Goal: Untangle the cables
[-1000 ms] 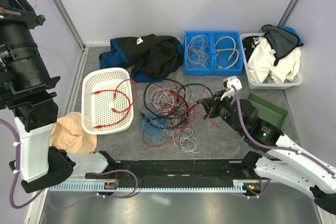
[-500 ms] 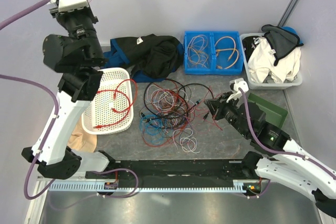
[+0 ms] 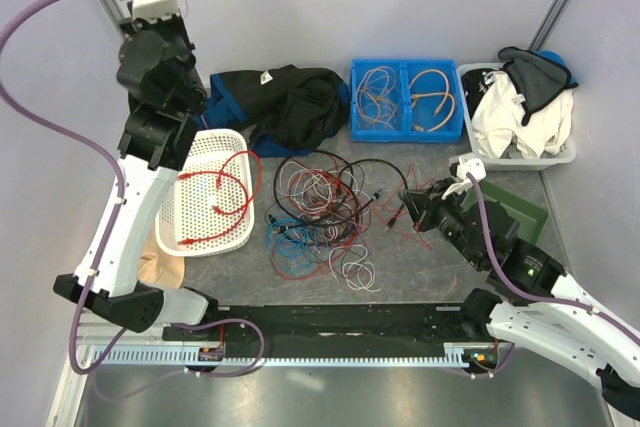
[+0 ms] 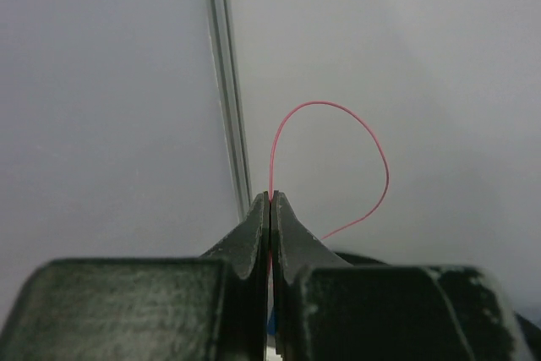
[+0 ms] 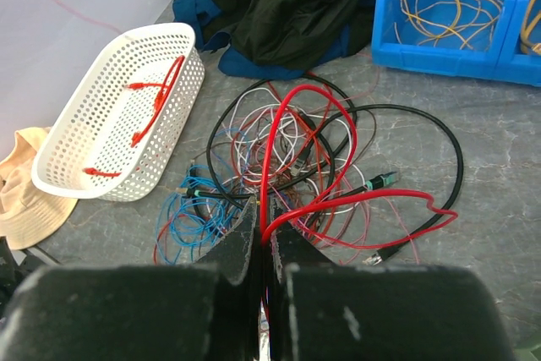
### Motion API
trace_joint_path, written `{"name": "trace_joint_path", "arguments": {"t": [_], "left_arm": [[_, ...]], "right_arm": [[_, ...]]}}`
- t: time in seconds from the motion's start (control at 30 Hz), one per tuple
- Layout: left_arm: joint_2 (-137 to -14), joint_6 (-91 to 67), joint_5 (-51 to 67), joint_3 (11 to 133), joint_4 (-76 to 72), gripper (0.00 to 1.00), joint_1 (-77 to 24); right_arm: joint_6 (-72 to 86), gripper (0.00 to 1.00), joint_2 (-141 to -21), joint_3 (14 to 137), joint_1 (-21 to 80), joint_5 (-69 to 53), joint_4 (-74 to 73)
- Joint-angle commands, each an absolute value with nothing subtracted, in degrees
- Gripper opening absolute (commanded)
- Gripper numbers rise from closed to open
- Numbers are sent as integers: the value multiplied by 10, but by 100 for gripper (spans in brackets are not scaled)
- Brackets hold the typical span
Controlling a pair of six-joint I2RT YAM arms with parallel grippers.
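Note:
The cables (image 3: 320, 212) lie as a tangle of red, black, white and blue wires on the grey table; the right wrist view shows the tangle (image 5: 287, 158) too. My right gripper (image 3: 408, 209) sits at the tangle's right edge. In its own view it (image 5: 269, 230) is shut on a thick red cable (image 5: 265, 175) that loops up over the pile. My left gripper (image 3: 152, 22) is raised high at the back left, facing the wall. In its own view it (image 4: 270, 199) is shut on a thin red wire (image 4: 325, 103) that arcs up and to the right.
A white perforated basket (image 3: 170, 162) with red cables stands left of the tangle. A dark jacket (image 3: 285, 107) lies behind it. At the back right are a blue bin (image 3: 352, 97) of wires and a white bin (image 3: 560, 157) of cloths. A green tray (image 3: 515, 209) and a beige cloth (image 3: 140, 257) lie nearby.
My left arm swung away from the camera and now stands raised at the back left. My right gripper drew back a little to the right with the red cable.

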State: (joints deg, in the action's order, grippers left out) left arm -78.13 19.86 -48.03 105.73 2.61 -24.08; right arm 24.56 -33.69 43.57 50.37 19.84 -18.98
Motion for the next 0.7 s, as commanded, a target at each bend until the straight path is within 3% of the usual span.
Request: {"name": "trace_joint_path", "arguments": {"t": [0.0,0.13,0.27,0.5,0.53,0.6,0.63,0.67], "left_arm": [[-773,67,-492,969,135,2,-214],[-737,-20,-494,848,186,2,-205],[-728,-132,-394,736,252,2,-178],[-773,-242,-311,641,318,4,-122],[-768,-254,-309,635,316,24,-118],[-742,-262,-310,630,322,49,-113],[-732,-265,-307,635,324,96,-113],[-708,-266,-296,646,330,100,-114]], "right_arm": [[230,0,-329,443,503,214,-191],[227,0,-320,439,503,219,-194],[223,0,-318,438,503,221,-196],[235,0,-318,437,503,219,-206],[237,0,-315,434,503,221,-206],[238,0,-318,434,503,221,-205],[239,0,-322,435,504,221,-204],[239,0,-326,437,503,220,-200]]}}
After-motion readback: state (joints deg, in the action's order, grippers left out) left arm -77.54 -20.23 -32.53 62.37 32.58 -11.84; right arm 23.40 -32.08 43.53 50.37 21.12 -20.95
